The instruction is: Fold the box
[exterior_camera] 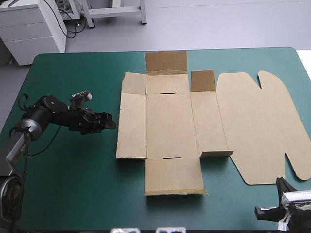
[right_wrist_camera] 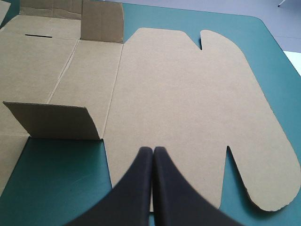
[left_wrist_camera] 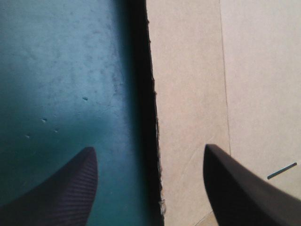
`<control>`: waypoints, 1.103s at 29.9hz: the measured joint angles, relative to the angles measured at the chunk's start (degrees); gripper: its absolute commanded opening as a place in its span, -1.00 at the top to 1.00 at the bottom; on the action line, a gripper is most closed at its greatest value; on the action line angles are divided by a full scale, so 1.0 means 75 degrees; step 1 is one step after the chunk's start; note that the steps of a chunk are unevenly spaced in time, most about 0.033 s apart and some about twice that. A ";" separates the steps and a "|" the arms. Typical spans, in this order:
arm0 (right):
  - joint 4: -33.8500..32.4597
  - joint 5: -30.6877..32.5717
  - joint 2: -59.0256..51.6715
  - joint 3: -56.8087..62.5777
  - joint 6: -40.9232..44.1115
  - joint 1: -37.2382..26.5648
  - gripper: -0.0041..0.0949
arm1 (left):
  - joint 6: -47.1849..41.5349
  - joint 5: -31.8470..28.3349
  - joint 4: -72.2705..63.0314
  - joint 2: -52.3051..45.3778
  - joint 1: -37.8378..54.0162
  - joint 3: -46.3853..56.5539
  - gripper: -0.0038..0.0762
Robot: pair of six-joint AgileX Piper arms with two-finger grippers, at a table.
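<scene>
The brown box (exterior_camera: pixel 194 124) lies as a mostly flat cut sheet in the middle and right of the teal-green table, with small flaps raised at its far side and one near its front. My left gripper (exterior_camera: pixel 110 121) is low at the sheet's left edge, open, one finger over the cover and the other finger over the board (left_wrist_camera: pixel 197 94). My right gripper (exterior_camera: pixel 282 187) is shut at the table's front right, pointing at the rounded lid panel (right_wrist_camera: pixel 188 108); a small flap (right_wrist_camera: pixel 54 121) stands upright beside it.
Bare teal-green cover (exterior_camera: pixel 73 179) lies left of and in front of the sheet. The table's far edge (exterior_camera: pixel 97 52) runs behind the box, and white cabinets stand beyond the far left corner.
</scene>
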 measured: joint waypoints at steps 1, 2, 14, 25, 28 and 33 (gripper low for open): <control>0.0000 0.0000 0.0000 0.0000 0.0000 0.0000 0.96 | -0.0052 0.0000 0.0000 0.0010 0.0000 0.0000 -0.42; 0.0000 0.0000 0.0000 0.0000 0.0000 0.0000 0.96 | -0.0086 0.0000 0.0000 0.0031 0.0000 0.0000 -0.42; 0.0000 0.0000 0.0000 0.0000 0.0000 0.0000 0.96 | -0.0559 0.0454 -0.0179 0.0586 0.0000 -0.0014 -0.42; 0.0000 0.0007 0.0000 0.0000 0.0000 0.0000 0.96 | -0.0594 0.0499 -0.1752 0.1235 -0.0023 -0.0024 -0.42; 0.0000 0.0007 0.0000 0.0000 0.0000 0.0000 0.96 | -0.0594 0.0536 -0.1790 0.1466 -0.0137 -0.0024 -0.42; 0.0000 0.0007 0.0000 0.0000 0.0000 0.0000 0.96 | -0.0594 0.0501 -0.2177 0.1673 -0.0580 -0.0102 -0.42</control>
